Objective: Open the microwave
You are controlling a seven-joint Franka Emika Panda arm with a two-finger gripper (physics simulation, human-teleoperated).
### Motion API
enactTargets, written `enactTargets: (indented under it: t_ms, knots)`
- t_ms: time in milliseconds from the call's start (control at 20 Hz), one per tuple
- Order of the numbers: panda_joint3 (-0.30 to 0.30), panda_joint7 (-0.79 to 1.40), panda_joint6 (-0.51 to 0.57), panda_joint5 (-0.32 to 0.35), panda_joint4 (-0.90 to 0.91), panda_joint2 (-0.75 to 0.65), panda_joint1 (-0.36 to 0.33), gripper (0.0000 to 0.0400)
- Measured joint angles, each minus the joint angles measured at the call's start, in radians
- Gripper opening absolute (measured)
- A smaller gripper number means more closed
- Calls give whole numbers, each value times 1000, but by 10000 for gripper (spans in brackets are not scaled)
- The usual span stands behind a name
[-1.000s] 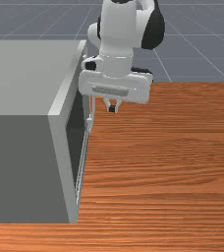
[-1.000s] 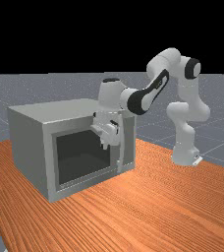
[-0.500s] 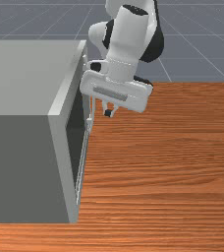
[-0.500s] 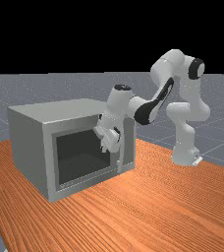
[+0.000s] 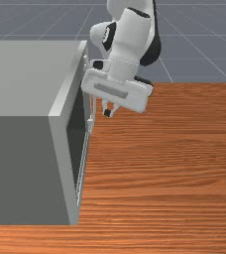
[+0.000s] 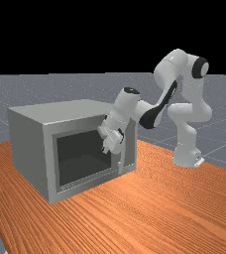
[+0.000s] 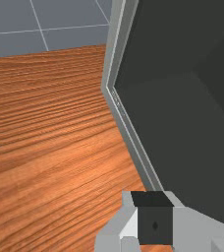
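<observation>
Microwave (image 6: 30,149) beside closed pincer (image 5: 107,113)

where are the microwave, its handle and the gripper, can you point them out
Microwave (image 5: 26,77): front view, on its flat grey top.
Handle (image 6: 121,165): far view, near its lower end.
Gripper (image 5: 107,113): front view, at the fingertips.

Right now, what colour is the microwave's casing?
Grey, with the side a darker grey than the top. The casing shows best in the far view.
</observation>
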Motion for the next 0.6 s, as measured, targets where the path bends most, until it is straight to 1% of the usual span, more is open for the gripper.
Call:
enactTargets:
  t_ms: [50, 100, 200, 250, 300, 350, 400, 450, 500, 600]
  knots:
    - [-62, 112, 76, -74, -41, -7, 56, 0]
    - [-106, 180, 115, -134, -68, -19, 96, 0]
    - [-78, 131, 68, -139, -74, -54, 76, 0]
    - [-78, 154, 52, -122, -72, -59, 77, 0]
    - [-90, 183, 54, -137, -73, -60, 88, 0]
    - [-110, 212, 54, -173, -72, -51, 106, 0]
    - [-214, 378, 97, -340, -86, -16, 200, 0]
    - [-266, 438, 129, -429, -90, 13, 243, 0]
    - [-294, 487, 135, -458, -92, 30, 267, 0]
    - [-252, 416, 131, -408, -94, -3, 230, 0]
